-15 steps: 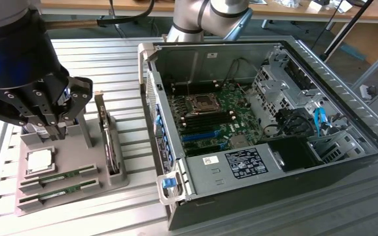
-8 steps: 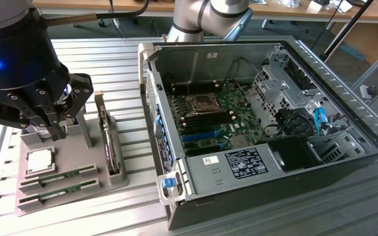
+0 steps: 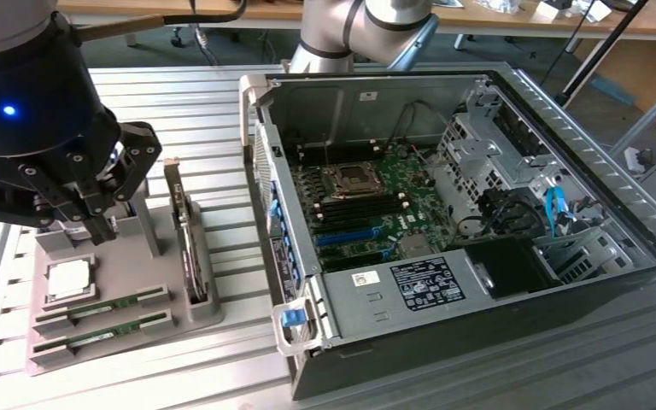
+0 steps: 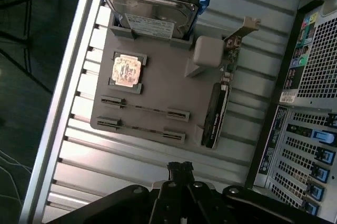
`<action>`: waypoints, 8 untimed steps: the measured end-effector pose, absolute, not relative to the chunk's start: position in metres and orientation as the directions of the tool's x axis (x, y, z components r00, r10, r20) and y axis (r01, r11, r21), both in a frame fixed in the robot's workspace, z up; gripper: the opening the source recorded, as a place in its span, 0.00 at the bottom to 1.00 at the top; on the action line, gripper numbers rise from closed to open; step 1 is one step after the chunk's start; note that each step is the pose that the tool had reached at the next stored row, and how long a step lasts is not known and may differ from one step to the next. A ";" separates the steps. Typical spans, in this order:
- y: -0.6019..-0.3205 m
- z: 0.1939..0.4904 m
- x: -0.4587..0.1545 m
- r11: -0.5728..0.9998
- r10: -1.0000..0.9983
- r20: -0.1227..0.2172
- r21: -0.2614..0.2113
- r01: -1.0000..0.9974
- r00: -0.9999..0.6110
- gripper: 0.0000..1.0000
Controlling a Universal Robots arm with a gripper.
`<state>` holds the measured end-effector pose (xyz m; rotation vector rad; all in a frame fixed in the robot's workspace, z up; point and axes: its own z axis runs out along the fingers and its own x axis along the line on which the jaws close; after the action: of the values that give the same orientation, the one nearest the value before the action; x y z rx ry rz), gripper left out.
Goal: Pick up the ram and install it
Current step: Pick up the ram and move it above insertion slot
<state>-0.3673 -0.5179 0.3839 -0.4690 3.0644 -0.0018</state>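
The ribbed tabletop [image 3: 601, 359] carries the open computer case [image 3: 567, 128] and, beside it, a grey holder [image 4: 158, 84]. The pincer [image 4: 180, 168] hovers over the holder, closed tight and empty. Both ram sticks [image 4: 145, 109] sit in their holder slots, so picking and installing seem undone. The case's white label [image 3: 427, 284] is unreadable.

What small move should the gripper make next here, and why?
Probably a short shift across the gray tray to get above a ram stick, perhaps the ram stick beside the CPU. The gripper is shut, holds nothing and is not over either stick. That one and the other ram stick both sit in their tray holders.
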 end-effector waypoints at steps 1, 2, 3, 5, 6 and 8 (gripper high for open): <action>-0.518 0.384 -0.367 0.948 -0.318 -0.041 -0.007 -0.318 -0.947 0.11; -0.518 0.384 -0.367 0.943 -0.333 -0.041 -0.007 -0.333 -0.942 0.11; -0.518 0.384 -0.367 0.936 -0.353 -0.041 -0.007 -0.353 -0.935 0.11; -0.518 0.383 -0.367 0.917 -0.398 -0.041 -0.008 -0.398 -0.917 0.11; -0.518 0.383 -0.367 0.902 -0.432 -0.041 -0.008 -0.432 -0.901 0.11; -0.518 0.383 -0.367 0.881 -0.473 -0.041 -0.008 -0.473 -0.880 0.11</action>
<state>-0.3673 -0.5179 0.3830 -0.7561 3.0066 0.0034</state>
